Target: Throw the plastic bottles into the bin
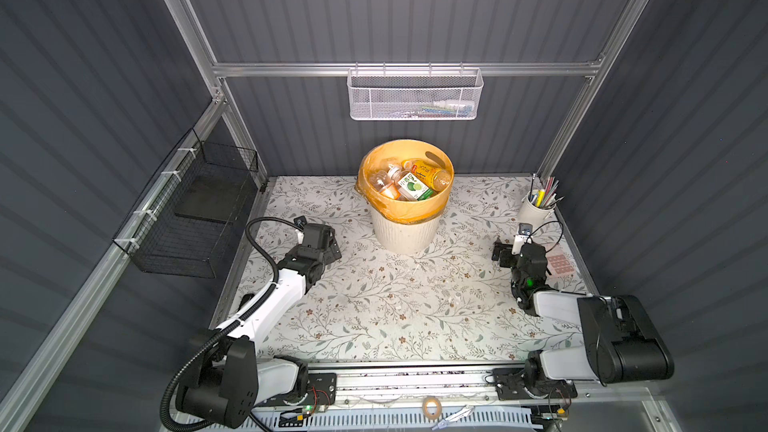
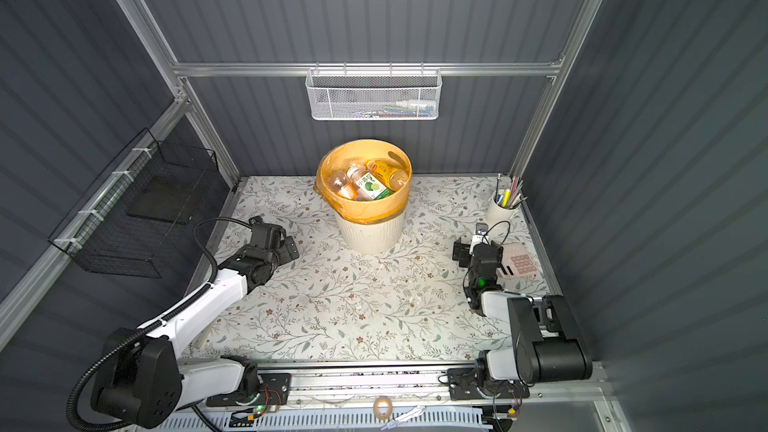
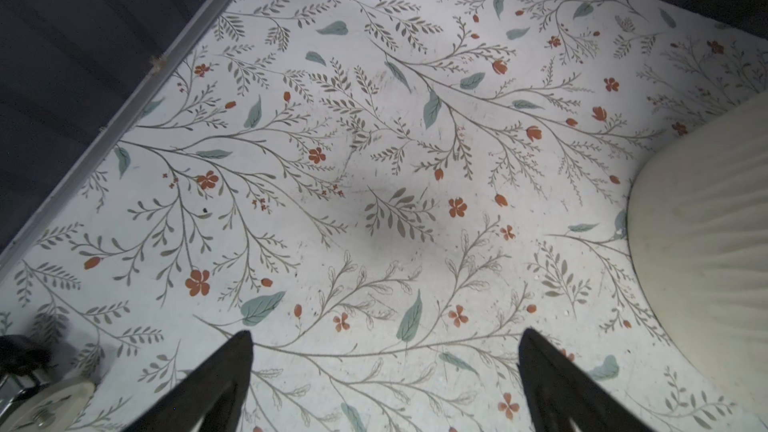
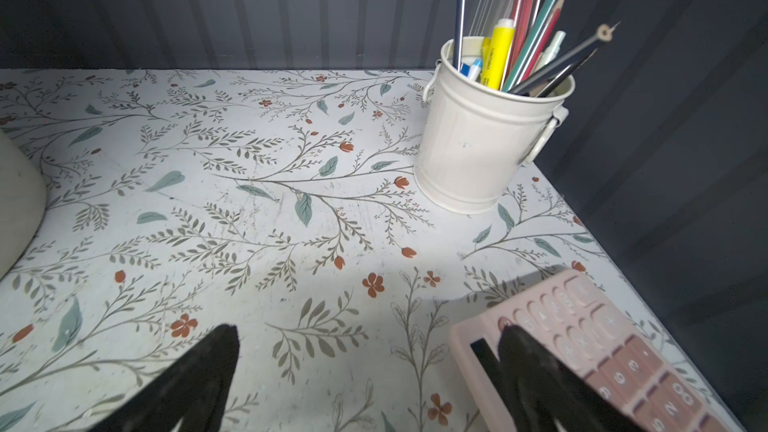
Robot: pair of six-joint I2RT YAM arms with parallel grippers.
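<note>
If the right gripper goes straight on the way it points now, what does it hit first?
Probably bare tabletop: the right gripper, open, tilts down between the bin and the pen cup. Neither sits in line, though depth is unclear.

Pen bucket [image 4: 478,151] back-right, pink calculator [image 4: 615,326] near it (keys up); white mesh basket [image 1: 413,97] on rear rail, black wire basket [image 1: 187,218] left.
</note>
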